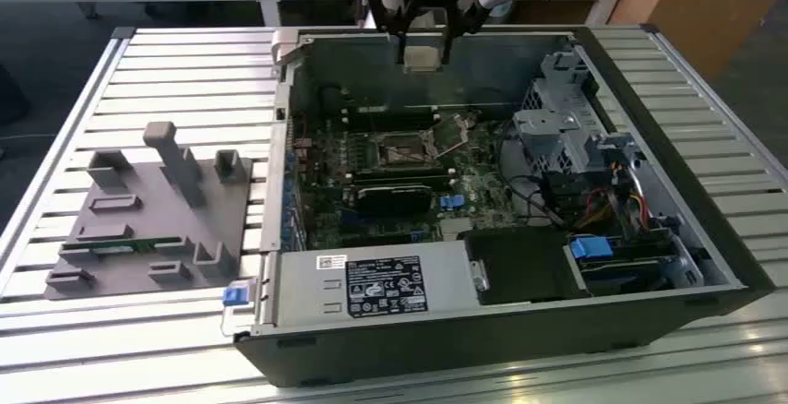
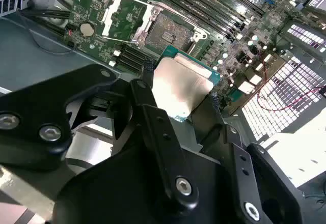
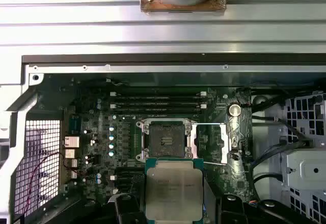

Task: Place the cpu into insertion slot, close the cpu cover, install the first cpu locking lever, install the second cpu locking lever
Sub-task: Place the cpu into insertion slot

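Misalignment is risked, since the silvery-grey square cpu [image 3: 173,191], clamped in the black gripper [image 1: 423,56], is held apart from the dark-centred square insertion slot [image 3: 164,141].

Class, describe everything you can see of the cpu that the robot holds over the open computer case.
The cpu is a small flat square chip with a pale silvery-grey metal face on a green-edged base. The black claw pinches it at two opposite edges. It hangs above the dark open computer case, metal face turned away from the board, touching nothing else. Beneath it the square silvery-rimmed insertion slot sits empty, with the thin metal cpu cover swung open beside it.
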`<state>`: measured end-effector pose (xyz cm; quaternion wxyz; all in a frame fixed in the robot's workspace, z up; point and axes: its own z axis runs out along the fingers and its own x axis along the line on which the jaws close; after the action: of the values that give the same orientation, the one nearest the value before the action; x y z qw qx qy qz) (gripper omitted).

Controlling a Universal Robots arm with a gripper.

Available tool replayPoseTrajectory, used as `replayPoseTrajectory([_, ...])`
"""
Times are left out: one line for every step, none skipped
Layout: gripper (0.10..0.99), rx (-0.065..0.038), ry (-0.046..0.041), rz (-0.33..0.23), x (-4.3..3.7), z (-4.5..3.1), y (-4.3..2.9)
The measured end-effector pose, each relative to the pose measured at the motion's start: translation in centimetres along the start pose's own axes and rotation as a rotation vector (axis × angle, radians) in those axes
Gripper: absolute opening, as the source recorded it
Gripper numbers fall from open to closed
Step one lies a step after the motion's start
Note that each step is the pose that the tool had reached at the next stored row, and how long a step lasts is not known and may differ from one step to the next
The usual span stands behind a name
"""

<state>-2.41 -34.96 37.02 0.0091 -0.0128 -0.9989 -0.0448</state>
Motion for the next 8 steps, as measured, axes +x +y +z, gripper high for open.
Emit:
replayPoseTrajectory([0.545,0.000,0.0000,0.000,0.00,0.00,0.00])
replayPoseTrajectory([0.545,0.000,-0.0001,0.000,0.00,0.00,0.00])
replayPoseTrajectory([0.545,0.000,0.0000,0.000,0.00,0.00,0.00])
replayPoseTrajectory([0.545,0.000,-0.0001,0.001,0.00,0.00,0.00])
replayPoseTrajectory([0.545,0.000,-0.0004,0.004,0.00,0.00,0.00])
replayPoseTrajectory([0.545,0.000,-0.0008,0.008,0.00,0.00,0.00])
replayPoseTrajectory([0.545,0.000,-0.0014,0.014,0.00,0.00,0.00])
replayPoseTrajectory([0.545,0.001,-0.0021,0.022,0.00,0.00,0.00])
